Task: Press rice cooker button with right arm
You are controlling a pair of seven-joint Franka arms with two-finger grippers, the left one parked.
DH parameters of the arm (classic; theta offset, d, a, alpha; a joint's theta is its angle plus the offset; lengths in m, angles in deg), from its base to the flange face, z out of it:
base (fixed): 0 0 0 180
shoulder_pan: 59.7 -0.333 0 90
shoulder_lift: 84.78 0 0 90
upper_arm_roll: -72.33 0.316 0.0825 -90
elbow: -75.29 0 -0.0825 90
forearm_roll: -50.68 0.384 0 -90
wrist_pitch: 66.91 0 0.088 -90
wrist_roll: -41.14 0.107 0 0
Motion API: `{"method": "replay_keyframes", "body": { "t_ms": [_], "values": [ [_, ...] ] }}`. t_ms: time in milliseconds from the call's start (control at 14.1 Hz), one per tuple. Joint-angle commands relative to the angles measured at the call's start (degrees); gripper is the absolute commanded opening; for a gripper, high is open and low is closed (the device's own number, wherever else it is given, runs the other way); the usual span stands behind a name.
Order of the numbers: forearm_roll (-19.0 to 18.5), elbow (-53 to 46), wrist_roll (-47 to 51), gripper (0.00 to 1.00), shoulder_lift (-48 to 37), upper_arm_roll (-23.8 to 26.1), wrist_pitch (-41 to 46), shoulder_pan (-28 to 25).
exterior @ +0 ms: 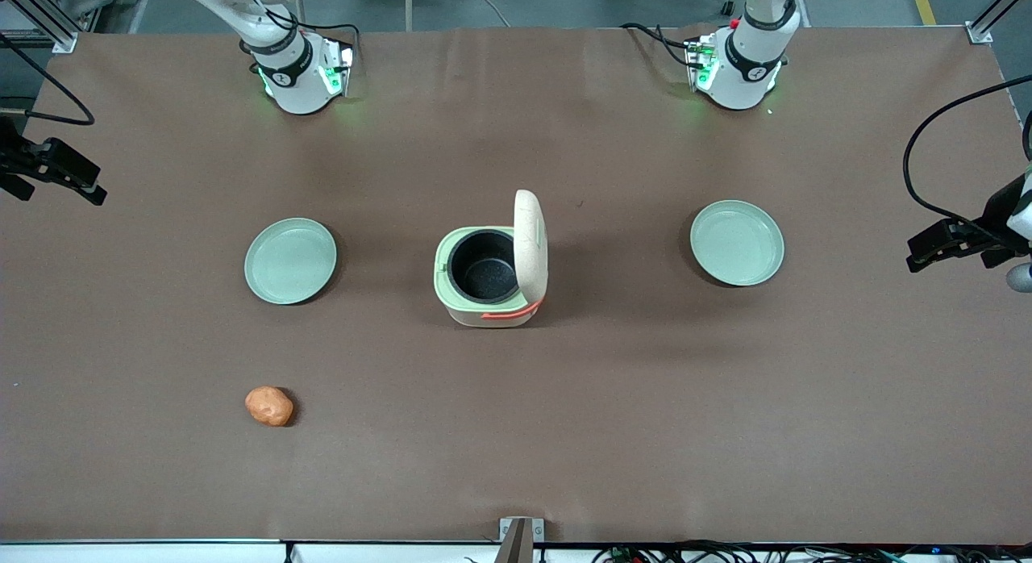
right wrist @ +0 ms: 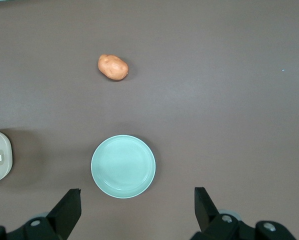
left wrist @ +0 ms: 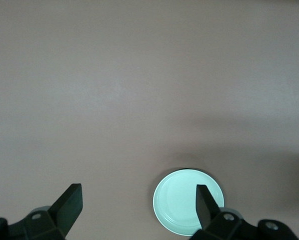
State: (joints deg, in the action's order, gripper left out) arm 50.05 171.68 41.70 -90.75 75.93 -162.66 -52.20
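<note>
Front view: rice cooker at table centre, lid raised, apparently already released. End effector hovers with fingers spread, empty, at the working arm's table edge, clear of the cooker.

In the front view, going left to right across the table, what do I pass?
gripper, open at the working arm's table edge → potato → plate → rice cooker, lid up → second plate

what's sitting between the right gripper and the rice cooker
A mint-green plate lies between the open gripper, at the working arm's end, and the rice cooker at mid-table; the front view shows it.
</note>
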Motion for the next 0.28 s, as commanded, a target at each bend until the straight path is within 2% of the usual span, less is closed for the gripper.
{"method": "replay_keyframes", "body": {
  "t_ms": [0,213],
  "values": [
    [-0.7,0.2,-0.1,1.0,-0.7,1.3,0.4,1.4],
    [-0.7,0.2,-0.2,1.0,-0.7,1.2,0.5,1.4]
  ]
}}
